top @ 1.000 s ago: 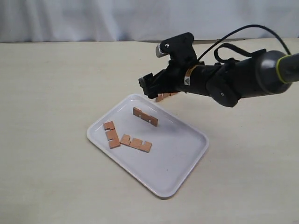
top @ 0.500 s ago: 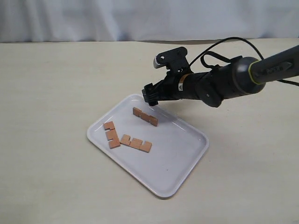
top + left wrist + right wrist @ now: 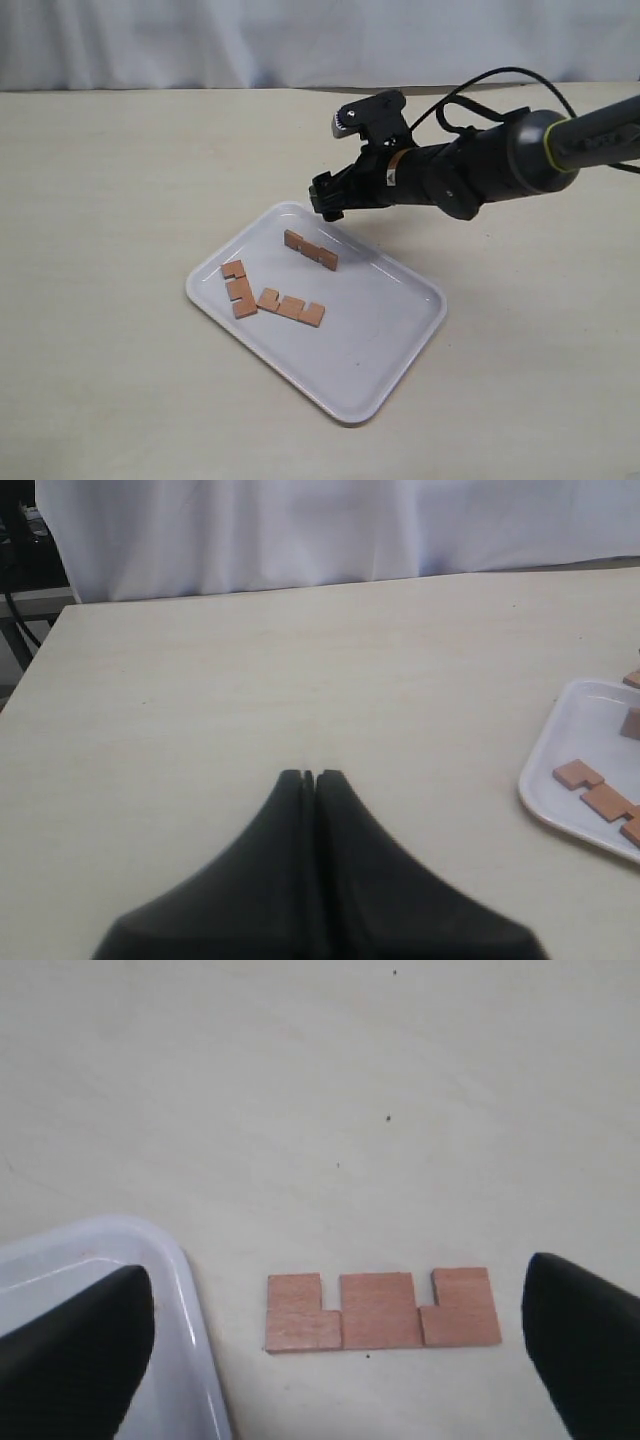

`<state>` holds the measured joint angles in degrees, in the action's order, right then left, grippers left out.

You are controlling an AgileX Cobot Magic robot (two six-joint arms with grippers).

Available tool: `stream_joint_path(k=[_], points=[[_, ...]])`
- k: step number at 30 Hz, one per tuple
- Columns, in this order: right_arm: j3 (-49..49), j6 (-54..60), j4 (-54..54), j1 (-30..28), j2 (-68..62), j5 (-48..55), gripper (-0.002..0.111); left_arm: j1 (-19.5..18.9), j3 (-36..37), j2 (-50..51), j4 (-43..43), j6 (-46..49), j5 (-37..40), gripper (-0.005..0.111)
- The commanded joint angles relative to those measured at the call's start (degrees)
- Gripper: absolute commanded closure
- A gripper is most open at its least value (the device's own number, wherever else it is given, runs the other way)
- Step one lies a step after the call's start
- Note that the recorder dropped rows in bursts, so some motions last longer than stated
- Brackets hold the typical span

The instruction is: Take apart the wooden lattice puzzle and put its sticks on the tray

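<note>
The table is backed along its far edge by a white curtain. One tray is laid slantwise on the table. The right arm is stretched toward the tray's far corner, with a black cable looped above it, and the spot beneath its hand is hidden in the exterior view. The right hand is spread wide and nothing is gripped. The left hand is closed tip to tip on nothing, over bare table apart from the tray.

Four sticks are counted, none joined. Three are laid on the tray: the first stick, the second stick and the third stick. The fourth stick is laid flat on the table just beside the tray's rim, between the right hand's fingers and untouched by them.
</note>
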<state>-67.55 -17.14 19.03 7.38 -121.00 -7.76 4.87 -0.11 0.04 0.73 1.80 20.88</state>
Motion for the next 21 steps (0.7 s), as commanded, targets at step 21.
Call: stream_joint_path(k=[21], points=[[-0.4,2.0,-1.4,-1.7,-4.2,-4.9,0.015,0.5,0.1,0.0,0.1,-0.1,-0.7,0.107]])
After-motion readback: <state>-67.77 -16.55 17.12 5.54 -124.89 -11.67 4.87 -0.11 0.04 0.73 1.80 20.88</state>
